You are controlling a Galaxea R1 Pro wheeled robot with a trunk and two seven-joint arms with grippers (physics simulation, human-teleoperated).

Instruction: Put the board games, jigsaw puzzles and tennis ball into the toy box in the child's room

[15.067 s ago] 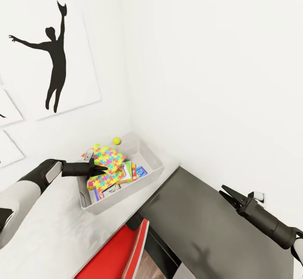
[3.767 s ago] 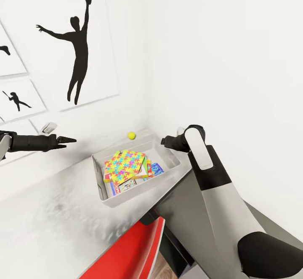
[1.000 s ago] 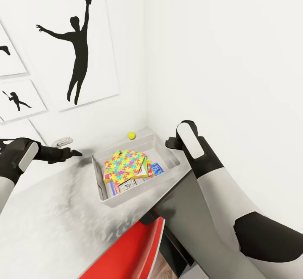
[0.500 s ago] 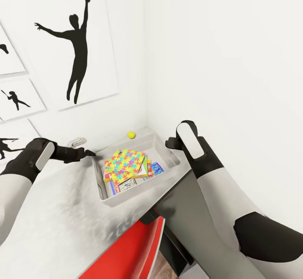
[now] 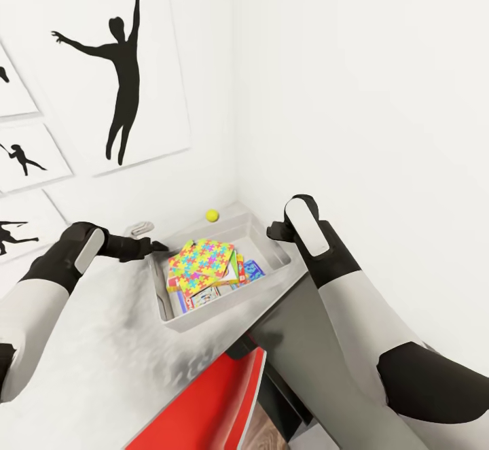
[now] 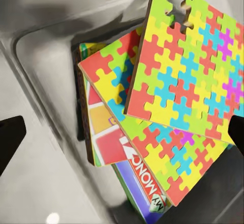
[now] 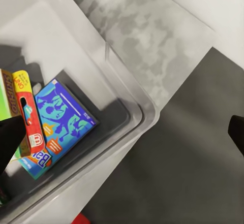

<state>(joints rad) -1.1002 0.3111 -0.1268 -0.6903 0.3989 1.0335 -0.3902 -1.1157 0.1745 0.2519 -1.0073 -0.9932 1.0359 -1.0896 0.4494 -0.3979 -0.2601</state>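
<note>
Nearest us, a glossy red panel [image 5: 204, 406] sits below the desk's [image 5: 88, 341] front edge; the pale top looks mottled. Our left gripper [image 5: 161, 246] hangs at the smooth grey toy box's [image 5: 204, 317] left rim, fingertips spread wide in the wrist view. Inside, two flat jigsaw puzzles [image 5: 202, 264] overlap, hiding most of the board games [image 6: 134, 176]; the blue one [image 7: 56, 120] lies beside them. Our right gripper [image 5: 272, 230], mostly hidden behind its arm, stands spread over the right rim. The tennis ball [image 5: 212, 215] rests in the desk's far corner, outside the box.
</note>
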